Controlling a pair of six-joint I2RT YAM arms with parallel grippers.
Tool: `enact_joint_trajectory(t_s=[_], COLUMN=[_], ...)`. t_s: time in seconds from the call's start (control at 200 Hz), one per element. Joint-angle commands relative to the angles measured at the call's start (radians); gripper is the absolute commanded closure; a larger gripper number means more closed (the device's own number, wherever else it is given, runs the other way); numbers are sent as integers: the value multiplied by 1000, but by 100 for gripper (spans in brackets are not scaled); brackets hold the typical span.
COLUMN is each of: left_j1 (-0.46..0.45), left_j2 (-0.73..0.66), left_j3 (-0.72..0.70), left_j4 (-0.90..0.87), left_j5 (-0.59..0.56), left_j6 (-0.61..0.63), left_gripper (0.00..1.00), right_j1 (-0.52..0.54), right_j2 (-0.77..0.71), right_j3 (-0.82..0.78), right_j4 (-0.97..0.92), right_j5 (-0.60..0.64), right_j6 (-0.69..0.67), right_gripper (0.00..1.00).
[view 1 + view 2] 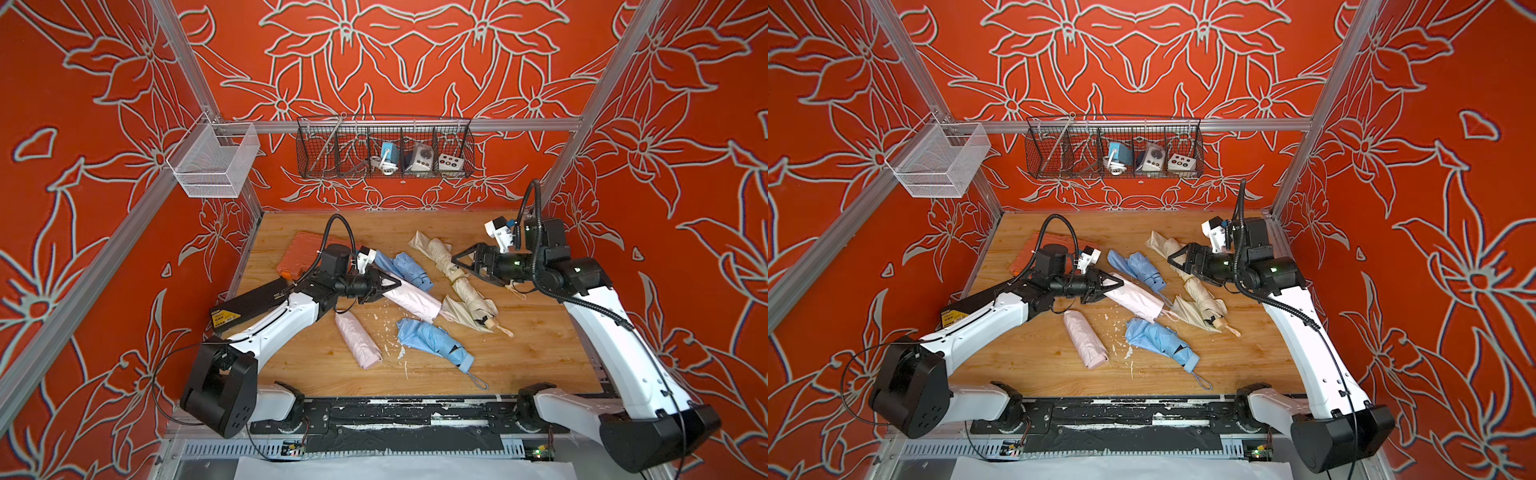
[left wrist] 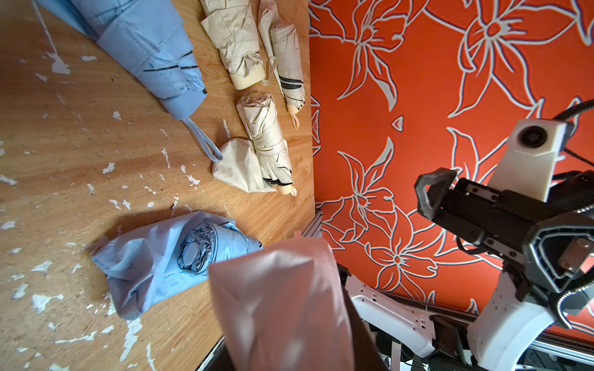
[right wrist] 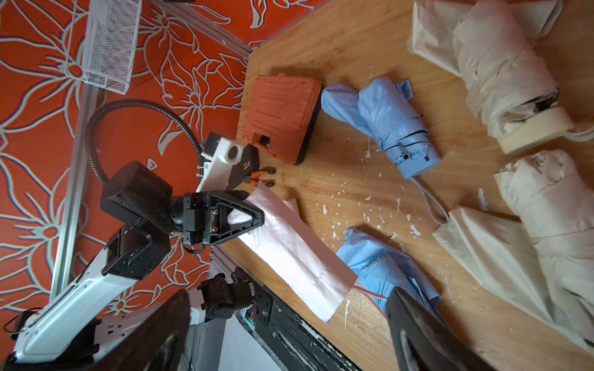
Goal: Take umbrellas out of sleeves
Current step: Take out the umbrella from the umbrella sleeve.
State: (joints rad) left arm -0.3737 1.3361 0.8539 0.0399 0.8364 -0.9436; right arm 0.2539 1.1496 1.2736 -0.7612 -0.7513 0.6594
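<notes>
Smooth pale pink fabric sleeve (image 2: 283, 305), likely soft and slippery, is being pinched by left claw (image 3: 254, 218) | right claw (image 1: 461, 268) is gaping empty | best hold: its thin pink wrist loop (image 1: 1172, 316).

Tabletop (image 1: 540, 340): grained wood, flecked with white chips. Pink sleeve (image 3: 289, 250): smooth thin cloth, slight sheen. Cream umbrella (image 1: 467, 291): creased matt cloth. Orange case (image 3: 279, 112): ribbed matt plastic. Wire basket (image 1: 307, 158): dark metal.

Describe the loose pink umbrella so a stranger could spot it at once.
On the wooden table, look between the left tool and the table's near edge. The pink umbrella lies loose there, beside a light blue umbrella. The only other pink thing, a smooth sleeve, is pinched in that tool.
</notes>
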Motion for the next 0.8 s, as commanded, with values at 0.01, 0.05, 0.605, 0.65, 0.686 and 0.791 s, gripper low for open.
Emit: enact_joint_trajectory(t_s=[0.01,0.05,0.605,0.65,0.686,0.791], left_j1=[8,10,31,32,33,36], left_j2=[-43,-44,-50,-52,-53,-58], left_j3=[1,-1,-38,-36,-35,-39], left_j4=[54,54,212,213,215,231], left_j5=[36,36,68,67,69,70], left_j6=[-9,-10,-167,-171,-174,-193], left_gripper=[91,91,92,92,92,92], right_j1=[-13,-14,-32,-32,-31,-32], right_j2=[-30,-34,-112,-118,-122,-129], right_j3=[-59,-83,-331,-347,-360,-380], right_j4=[88,108,258,266,272,270], right_j5=[-85,-99,-169,-172,-173,-176], right_j6=[114,135,344,356,365,373], right_gripper=[8,10,35,36,39,43])
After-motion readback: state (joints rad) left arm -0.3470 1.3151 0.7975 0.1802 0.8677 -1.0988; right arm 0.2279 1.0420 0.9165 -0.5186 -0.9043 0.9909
